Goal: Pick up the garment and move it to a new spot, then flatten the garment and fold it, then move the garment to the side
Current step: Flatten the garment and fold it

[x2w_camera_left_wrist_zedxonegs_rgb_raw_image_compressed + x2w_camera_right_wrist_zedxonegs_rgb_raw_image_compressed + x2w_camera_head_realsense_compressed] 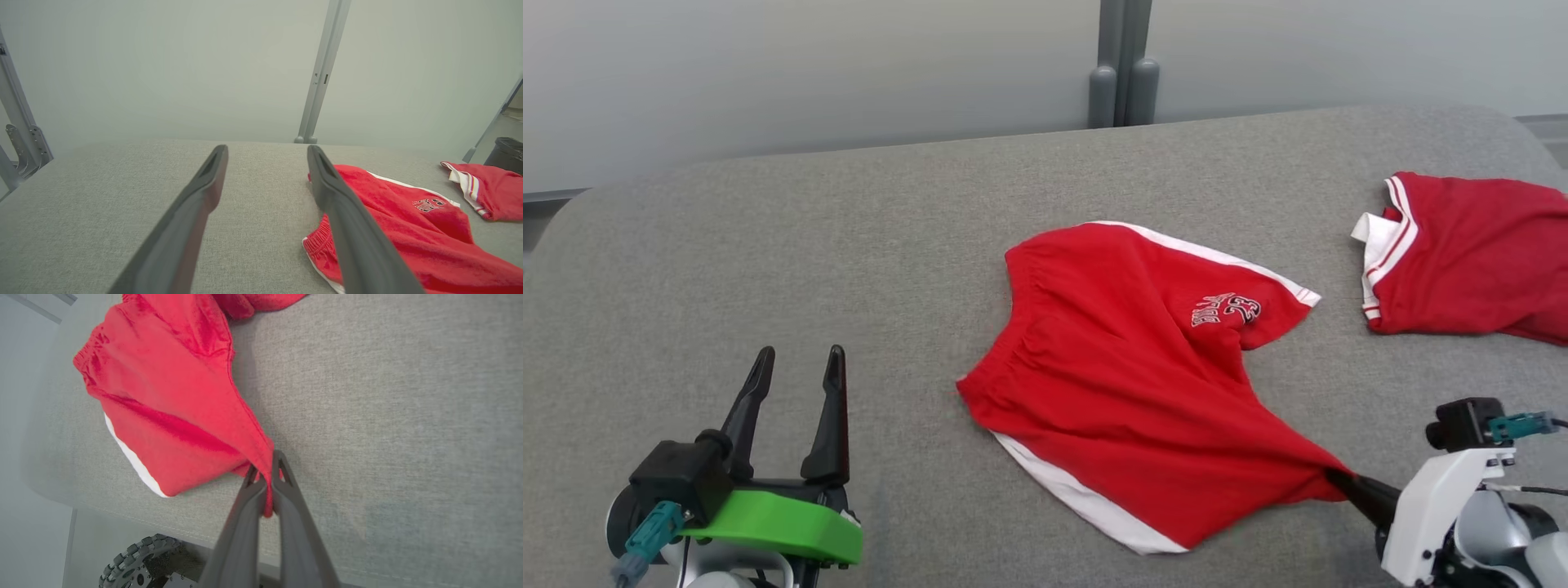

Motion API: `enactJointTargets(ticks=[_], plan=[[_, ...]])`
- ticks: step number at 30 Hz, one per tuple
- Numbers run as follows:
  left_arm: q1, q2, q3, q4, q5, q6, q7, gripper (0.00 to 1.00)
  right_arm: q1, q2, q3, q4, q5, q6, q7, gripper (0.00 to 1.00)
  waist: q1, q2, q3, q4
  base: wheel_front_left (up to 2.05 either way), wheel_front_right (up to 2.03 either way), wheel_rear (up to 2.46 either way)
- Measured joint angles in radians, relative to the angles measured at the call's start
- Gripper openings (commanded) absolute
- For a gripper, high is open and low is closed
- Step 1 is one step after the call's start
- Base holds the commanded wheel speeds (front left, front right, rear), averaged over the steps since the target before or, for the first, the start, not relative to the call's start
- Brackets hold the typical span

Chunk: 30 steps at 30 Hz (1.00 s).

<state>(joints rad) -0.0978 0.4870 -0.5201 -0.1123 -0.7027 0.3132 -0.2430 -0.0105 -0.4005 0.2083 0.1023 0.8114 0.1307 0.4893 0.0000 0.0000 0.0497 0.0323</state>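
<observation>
red shorts, frame centre: soft, light, judged limp | hem pinched by right gripper | left gripper spread, waistband advised

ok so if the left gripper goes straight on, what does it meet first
Probably nothing soon: ahead of the left gripper lies bare grey surface, then the pale wall. The red shorts sit off to its right, likely outside that line.

even, soft light; wrist views distorted at edges.
</observation>
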Motion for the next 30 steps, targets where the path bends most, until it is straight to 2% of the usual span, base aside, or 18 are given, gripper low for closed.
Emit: enactJointTargets(ticks=[4, 9, 22, 23, 24, 25, 30], plan=[[0.0, 0.002, -0.002, -0.001, 0.0, 0.001, 0.006, 1.0, 0.003, -0.038, -0.066, 0.0, -0.023, 0.0, -0.016, 0.0, 0.0, 0.0, 0.004, -0.029, 0.0, 0.0, 0.0], [-0.007, 0.003, -0.004, -0.002, 0.0, 0.001, 0.011, 1.0, -0.057, -0.053, -0.093, 0.027, -0.044, 0.0, -0.06, 0.0, 0.0, 0.0, 0.019, -0.049, 0.0, 0.0, 0.0], [-0.051, 0.001, -0.024, 0.007, 0.007, -0.013, 0.022, 1.0, -0.344, -0.031, -0.128, 0.322, -0.204, 0.0, -0.187, 0.0, 0.0, 0.0, 0.079, -0.024, 0.0, 0.0, 0.0], [-0.054, 0.0, -0.026, 0.01, 0.007, -0.014, 0.022, 1.0, -0.358, -0.024, -0.133, 0.342, -0.214, 0.0, -0.202, 0.35, 0.0, 0.0, 0.081, -0.019, 0.0, 0.0, 0.0], [-0.056, -0.001, -0.026, 0.013, 0.007, -0.014, 0.022, 1.0, -0.367, -0.017, -0.133, 0.355, -0.217, 0.0, -0.21, 0.78, 0.0, 0.0, 0.082, -0.015, 0.0, 0.0, 0.0], [-0.056, -0.001, -0.026, 0.016, 0.007, -0.014, 0.022, 1.0, -0.372, -0.008, -0.134, 0.366, -0.217, 0.0, -0.22, 1.0, 0.0, 0.0, 0.082, -0.011, 0.0, 0.0, 0.0], [-0.055, -0.002, -0.026, 0.021, 0.007, -0.014, 0.022, 1.0, -0.374, 0.004, -0.123, 0.394, -0.227, 0.0, -0.256, 1.0, 0.0, 0.0, 0.067, -0.008, 0.0, 0.0, 0.0]])
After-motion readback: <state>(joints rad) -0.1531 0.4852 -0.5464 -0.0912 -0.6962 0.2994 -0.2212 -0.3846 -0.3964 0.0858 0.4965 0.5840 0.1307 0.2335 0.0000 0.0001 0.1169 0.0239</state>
